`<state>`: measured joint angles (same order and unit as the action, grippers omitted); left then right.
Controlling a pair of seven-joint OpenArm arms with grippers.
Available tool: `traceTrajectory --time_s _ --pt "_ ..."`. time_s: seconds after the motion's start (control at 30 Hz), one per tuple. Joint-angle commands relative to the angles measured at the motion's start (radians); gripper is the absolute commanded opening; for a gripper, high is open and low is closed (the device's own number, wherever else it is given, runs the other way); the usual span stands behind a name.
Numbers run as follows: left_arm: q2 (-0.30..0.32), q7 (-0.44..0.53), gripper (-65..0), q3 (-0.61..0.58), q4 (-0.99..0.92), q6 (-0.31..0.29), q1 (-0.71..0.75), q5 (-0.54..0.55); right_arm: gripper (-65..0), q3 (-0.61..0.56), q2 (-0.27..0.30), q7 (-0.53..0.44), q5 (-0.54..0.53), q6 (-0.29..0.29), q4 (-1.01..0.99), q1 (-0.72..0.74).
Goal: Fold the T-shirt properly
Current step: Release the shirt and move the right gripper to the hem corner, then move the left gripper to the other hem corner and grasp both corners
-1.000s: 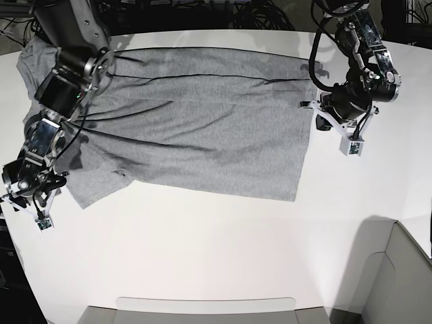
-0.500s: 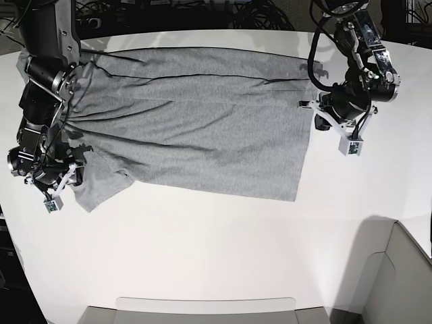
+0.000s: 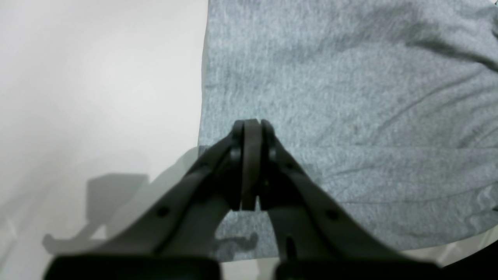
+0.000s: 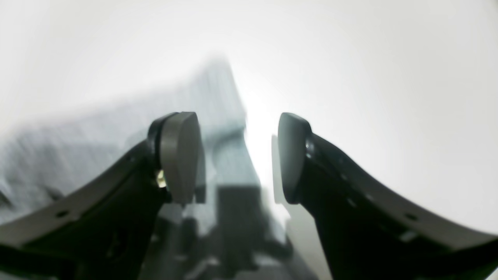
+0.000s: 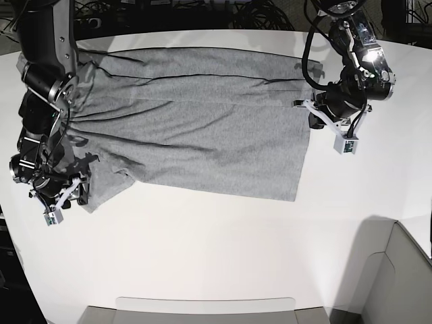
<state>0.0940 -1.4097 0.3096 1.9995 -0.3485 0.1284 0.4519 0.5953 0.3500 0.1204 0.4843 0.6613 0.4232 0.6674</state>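
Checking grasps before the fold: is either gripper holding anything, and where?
Nothing is held. The left gripper is shut empty above the T-shirt; the right gripper is open.

White table (image 5: 223, 250) with a rounded far edge, evenly lit. Dark cables (image 5: 202, 13) lie beyond its far side. A grey box-like bin (image 5: 398, 283) stands at the near right corner.

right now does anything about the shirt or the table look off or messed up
Nothing is damaged or spilled. The T-shirt lies spread on the white table, unfolded, with long creases across it and its sleeve bunched unevenly by the open right pincer. The left pincer is shut and empty at the opposite edge.
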Motion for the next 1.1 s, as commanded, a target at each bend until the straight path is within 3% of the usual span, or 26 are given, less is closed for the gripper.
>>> traceTrajectory --time_s 0.0,0.13,0.33,0.47,0.57,0.63,0.7,0.83,0.97,1.07 --pt "0.003 0.013 -65.0 0.001 0.016 -0.001 -0.011 0.011 -32.6 -0.007 0.034 -0.034 -0.011 -0.031 -0.027 0.041" --pt "0.003 0.013 -65.0 0.001 0.016 -0.001 -0.011 0.011 -32.6 -0.039 0.059 -0.094 -0.002 -0.081 -0.2 0.09" --pt "0.003 0.013 -65.0 0.004 0.016 -0.001 -0.011 0.011 -32.6 -0.113 0.057 -0.094 0.029 -0.2 -0.241 0.076" --pt "0.003 0.013 -65.0 0.004 0.016 -0.001 -0.011 0.011 -32.6 -0.15 0.047 -0.092 0.029 -0.177 -0.294 0.053" --pt "0.003 0.013 -65.0 0.006 0.016 -0.001 -0.013 0.011 -32.6 -0.189 0.044 -0.089 0.023 -0.068 -0.333 0.051" --pt "0.008 0.013 -65.0 0.003 0.016 -0.001 -0.034 0.011 -32.6 -0.189 0.039 -0.055 0.021 -0.035 -0.329 0.047" --pt "0.011 0.013 -62.7 0.004 0.013 -0.001 -0.072 0.011 -32.6 -0.189 0.037 -0.018 0.021 -0.035 -0.315 0.048" --pt "0.071 0.013 -49.1 0.0 -0.003 -0.004 -0.183 0.009 -32.6 -0.189 0.03 0.002 0.024 -0.033 -0.286 0.047" --pt "0.126 0.013 -47.7 -0.003 -0.139 -0.013 -0.333 0.015 -32.6 -0.189 0.033 0.002 0.027 -0.033 -0.28 0.047" --pt "0.18 0.017 -47.7 -0.088 -0.32 -0.048 -0.454 0.015 -32.6 -0.189 0.033 0.002 0.027 -0.033 -0.28 0.047"
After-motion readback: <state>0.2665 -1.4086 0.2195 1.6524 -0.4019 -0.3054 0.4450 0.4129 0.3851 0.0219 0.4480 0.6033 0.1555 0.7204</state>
